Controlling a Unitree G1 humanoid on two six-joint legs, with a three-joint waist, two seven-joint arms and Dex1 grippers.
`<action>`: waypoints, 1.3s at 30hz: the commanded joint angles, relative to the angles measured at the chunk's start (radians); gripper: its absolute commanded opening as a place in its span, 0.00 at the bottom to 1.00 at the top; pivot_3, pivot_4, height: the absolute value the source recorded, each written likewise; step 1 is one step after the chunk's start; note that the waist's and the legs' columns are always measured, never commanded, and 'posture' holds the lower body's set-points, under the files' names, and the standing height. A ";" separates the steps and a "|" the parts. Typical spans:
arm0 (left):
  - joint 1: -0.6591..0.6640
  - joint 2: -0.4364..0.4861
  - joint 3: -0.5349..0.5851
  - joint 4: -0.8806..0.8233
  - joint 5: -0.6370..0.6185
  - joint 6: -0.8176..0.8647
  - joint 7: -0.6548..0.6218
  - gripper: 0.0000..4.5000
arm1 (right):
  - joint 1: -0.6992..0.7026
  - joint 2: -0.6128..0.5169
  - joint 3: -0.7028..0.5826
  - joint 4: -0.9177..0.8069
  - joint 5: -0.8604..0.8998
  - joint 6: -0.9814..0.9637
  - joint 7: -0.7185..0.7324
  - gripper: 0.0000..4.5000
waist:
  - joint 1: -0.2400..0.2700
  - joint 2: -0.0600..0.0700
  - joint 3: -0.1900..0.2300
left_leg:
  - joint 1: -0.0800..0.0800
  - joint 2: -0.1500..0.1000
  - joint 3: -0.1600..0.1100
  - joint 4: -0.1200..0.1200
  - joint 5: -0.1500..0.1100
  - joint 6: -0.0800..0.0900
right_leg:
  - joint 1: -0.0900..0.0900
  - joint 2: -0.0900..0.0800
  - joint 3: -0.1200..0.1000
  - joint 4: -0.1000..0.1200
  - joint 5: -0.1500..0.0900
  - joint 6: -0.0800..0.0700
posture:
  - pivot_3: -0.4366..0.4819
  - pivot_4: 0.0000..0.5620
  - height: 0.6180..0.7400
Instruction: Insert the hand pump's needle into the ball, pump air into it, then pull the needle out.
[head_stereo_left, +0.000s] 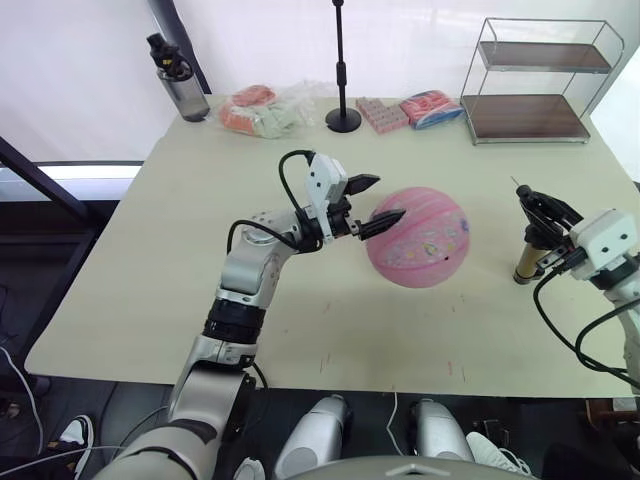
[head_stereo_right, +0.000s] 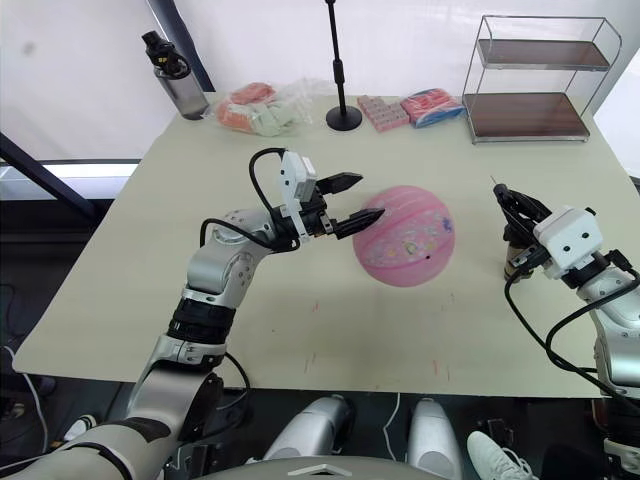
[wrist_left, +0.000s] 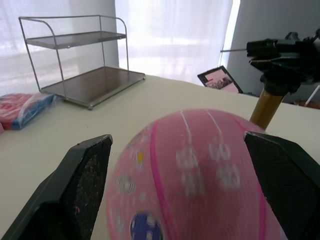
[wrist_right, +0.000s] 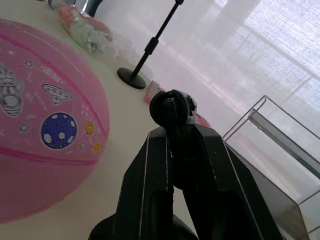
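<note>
My left gripper (head_stereo_left: 373, 202) is spread wide, one black finger above the other, the lower fingertip touching or just short of the ball's (head_stereo_left: 418, 237) near flank — I cannot tell which. Through my left wrist camera the ball (wrist_left: 200, 175) sits squarely between my two fingers (wrist_left: 75, 185), but it would not fit even at full spread. My right gripper (head_stereo_right: 520, 236) is clamped on the hand pump (head_stereo_left: 530, 252), which stands upright near the right edge of the tabletop (head_stereo_left: 150, 300), well apart from the ball; its black top shows pinched between my fingers in the right wrist camera (wrist_right: 172, 112). A thin pin pokes out by the pump's head (head_stereo_left: 516, 183) — I take it for the needle, though it is too fine to be sure.

The ball rests round and full near the middle of the tabletop, toward the right. I judge it light, springy and smooth, apt to roll off under a sideways push, so I should steady it across its widest part. The pump looks stiff and slim; a hold on the barrel seems safest, leaving the fragile needle untouched.

Along the far edge stand a wire shelf (head_stereo_left: 535, 85), a black stand (head_stereo_left: 343, 70), some pink packets (head_stereo_left: 415, 108) and a bottle (head_stereo_left: 178, 80).
</note>
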 joint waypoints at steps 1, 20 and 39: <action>-0.027 -0.010 0.015 -0.060 -0.038 -0.014 -0.017 1.00 | -0.009 -0.001 -0.008 -0.014 0.024 0.005 0.004 0.03 | -0.003 0.000 0.000 | -0.001 0.000 0.000 0.000 0.000 0.000 | 0.000 0.000 0.000 0.000 0.000 0.000 | 0.48 0.27 0.96; 0.121 0.341 0.070 -0.324 -0.304 0.188 -0.375 1.00 | 0.261 0.001 0.109 -0.223 -0.033 -0.102 0.094 0.03 | -0.005 0.002 0.004 | 0.000 0.000 0.002 0.002 0.002 -0.003 | -0.006 0.001 0.003 0.014 -0.001 -0.003 | 0.48 0.27 0.96; 0.206 0.435 0.083 -0.415 -0.348 0.233 -0.407 1.00 | 0.238 -0.085 0.177 -0.007 -0.126 -0.283 0.155 0.03 | -0.006 0.002 0.009 | 0.001 0.002 0.002 0.002 0.004 -0.006 | -0.006 0.003 0.004 0.015 0.000 -0.006 | 0.48 0.27 0.96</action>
